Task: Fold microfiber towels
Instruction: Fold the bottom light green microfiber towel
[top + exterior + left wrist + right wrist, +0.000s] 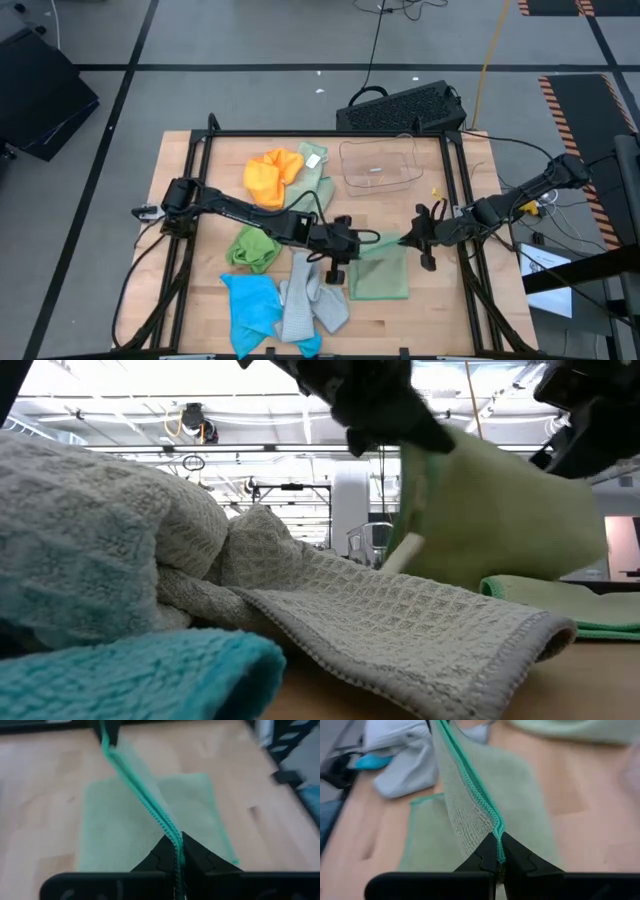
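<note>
Left gripper [352,243]: jaws closed on the stitched edge of the pale green towel [381,270], pinched at one end of the raised hem. Same seen in left wrist view, hem running straight out of the left gripper [177,851] across to the other arm.

Right gripper [412,238]: jaws closed on the other end of that hem; the edge is seen clamped in the right gripper [498,854]. The hem is held taut between the two grippers, lifted off the table [450,300].

Below and just beyond the jaws: the rest of the pale green towel lies flat on the table, so one half is raised over the other. In the low view the lifted panel hangs like a sheet above the flat part.

Outward from the left gripper: grey towel [308,300] close by, blue towel [250,305] beyond it, bright green towel [255,247] alongside the arm, orange towel [272,176] farther off with another pale green towel [316,172] beside it, all crumpled. Clear bin [379,163] well apart from both grippers.

Step judged: first fold of the pale green towel, mid-carry, raised edge not yet laid down.

Next move calls for: both ends to be carried together at equal height over the flat half, tension kept so the hem stays straight, lowered onto the opposite edge with corners matched, then released. Uneven travel would skew the fold. Grey towel is near enough to be snagged by the left arm.
</note>
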